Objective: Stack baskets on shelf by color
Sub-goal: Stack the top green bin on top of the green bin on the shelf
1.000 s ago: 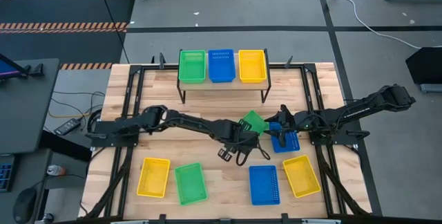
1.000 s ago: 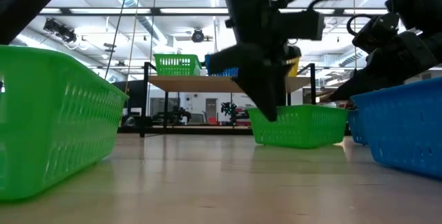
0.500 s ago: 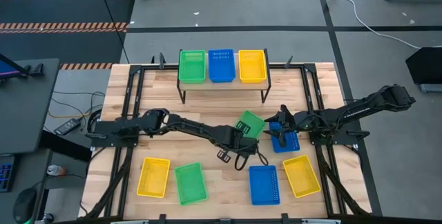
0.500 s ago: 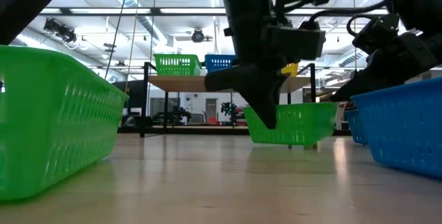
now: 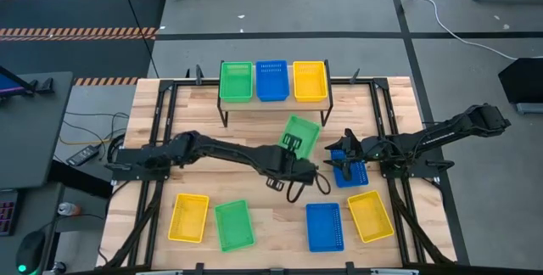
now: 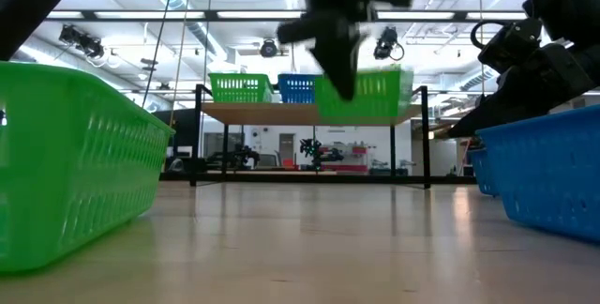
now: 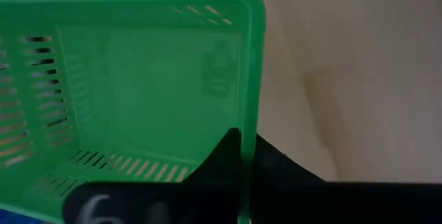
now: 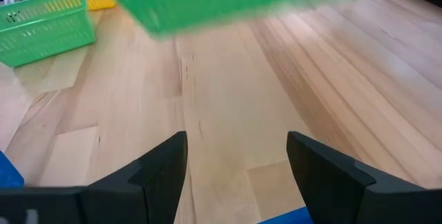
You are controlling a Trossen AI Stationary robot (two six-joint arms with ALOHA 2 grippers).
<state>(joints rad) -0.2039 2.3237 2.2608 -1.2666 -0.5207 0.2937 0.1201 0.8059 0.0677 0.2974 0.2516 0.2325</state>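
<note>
My left gripper [image 5: 292, 147] is shut on a green basket [image 5: 301, 133], which hangs in mid-air in front of the shelf [image 5: 273, 103]; in the low view that basket [image 6: 367, 95] is level with the shelf's board [image 6: 281, 113]. On the shelf stand a green [image 5: 236, 81], a blue [image 5: 271, 80] and a yellow basket [image 5: 310, 81]. My right gripper [image 8: 238, 156] is open over bare wood, at the far-left end of a blue basket [image 5: 351, 173]. My left gripper pinches one wall of the green basket at its rim [image 7: 246, 135], one finger inside [image 7: 219, 156] the basket and one outside [image 7: 280, 166]. The fingers come from above, pointing down. The basket is lifted clear of the table, open side up and about level.
At the table's near edge rest a yellow [image 5: 188, 217], a green [image 5: 233, 225], a blue [image 5: 324, 226] and another yellow basket [image 5: 370, 216]. In the low view the near green basket [image 6: 75, 163] and a blue one [image 6: 553, 177] stand close at either side.
My left gripper has risen and gone toward the table's far edge, carrying the green basket. The basket, which stood on the table a second ago, is now lifted clear to the height of the shelf board and has turned about somewhat.
</note>
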